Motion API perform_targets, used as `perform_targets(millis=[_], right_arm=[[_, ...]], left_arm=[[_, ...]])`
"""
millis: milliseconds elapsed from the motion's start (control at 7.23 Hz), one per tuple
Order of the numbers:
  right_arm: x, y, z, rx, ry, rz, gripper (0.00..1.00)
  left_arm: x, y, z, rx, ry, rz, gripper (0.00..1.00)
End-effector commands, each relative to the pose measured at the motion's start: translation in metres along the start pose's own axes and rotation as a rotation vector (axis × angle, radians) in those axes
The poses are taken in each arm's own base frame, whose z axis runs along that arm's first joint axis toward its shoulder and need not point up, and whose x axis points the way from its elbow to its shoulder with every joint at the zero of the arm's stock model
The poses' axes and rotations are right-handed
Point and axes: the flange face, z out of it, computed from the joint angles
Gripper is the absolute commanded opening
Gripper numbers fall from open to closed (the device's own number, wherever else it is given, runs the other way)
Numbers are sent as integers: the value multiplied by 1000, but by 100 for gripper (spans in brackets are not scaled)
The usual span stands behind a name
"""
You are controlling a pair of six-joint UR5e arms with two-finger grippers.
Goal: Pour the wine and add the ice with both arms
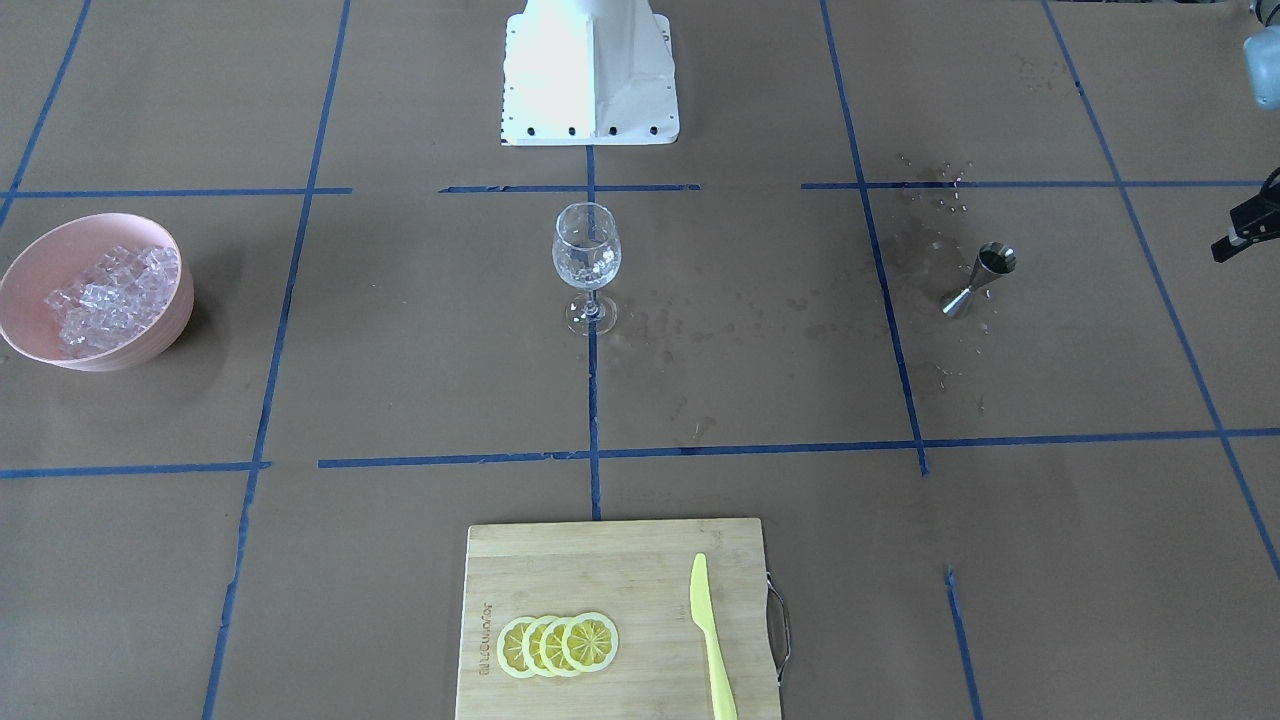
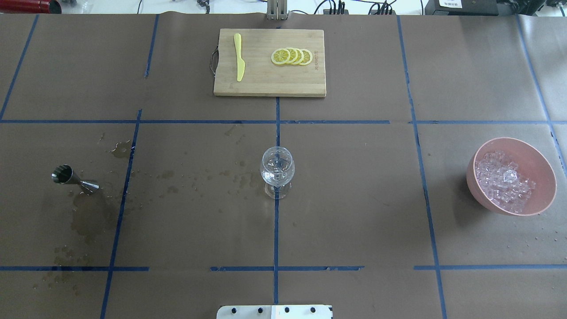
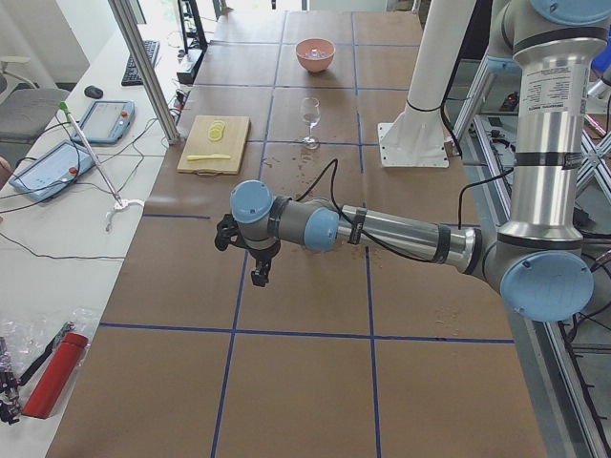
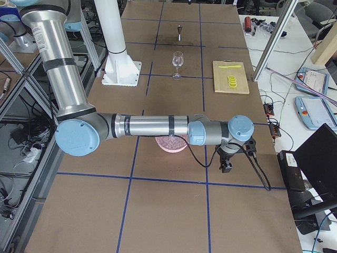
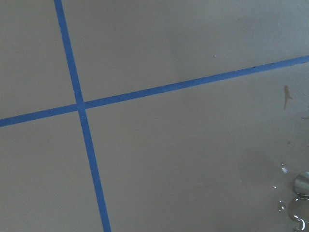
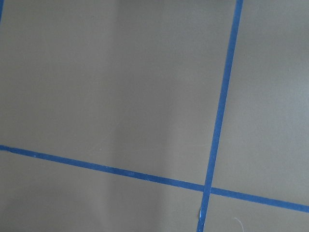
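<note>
Status: both arms parked wide, nothing in hand as far as I can see.

- Left arm (image 3: 401, 229) is stretched low over bare paper. Left gripper (image 3: 255, 272) points down with nothing under it; the jaws are apart. Its wrist cam shows only tape lines, a few droplets (image 5: 298, 198) and part of the jigger.
- Right arm (image 4: 152, 126) mirrors it. Right gripper (image 4: 227, 166) shows only in the side view, with its jaws apart too. Its wrist cam shows bare paper.
- Jigger (image 1: 978, 280) stands well inboard of the left gripper, between it and the wine glass (image 1: 586, 250). Wet patches (image 2: 88, 221) surround it and trail toward the glass.
- Ice (image 2: 505, 181) is heaped in the pink bowl (image 1: 60, 250), well inboard of the right gripper.
- The glass is upright at table centre, far from both grippers. Something clear and glinting sits in its bowl, probably cubes and maybe liquid; can't separate the two.

My read: pour looks done, at least some ice is in, so the task is at or near the end. Not certain.
</note>
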Motion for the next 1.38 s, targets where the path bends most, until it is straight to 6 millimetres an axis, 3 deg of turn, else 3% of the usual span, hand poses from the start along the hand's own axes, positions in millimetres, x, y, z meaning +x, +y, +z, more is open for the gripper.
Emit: perform_targets(millis=[0,415,554,692,969,1246], right_arm=[[-6,3,-3,7,18,-19,100],[-3,8,3,25,26,-45,100],[4,33,13,47,7,-61,100],[14,46,24,95,14,-122,100],[39,54,54,119,7,-160,100],[40,68,59,112,-41,-142,100]], left_arm=[[13,-4,-10,14,-2,19,100],[12,-4,-3,3,2,15,100],[7,-9,2,-5,5,7,100],[11,-15,0,2,14,15,100],[30,-12,-21,62,13,79,100],[43,-13,-29,97,17,131,100]])
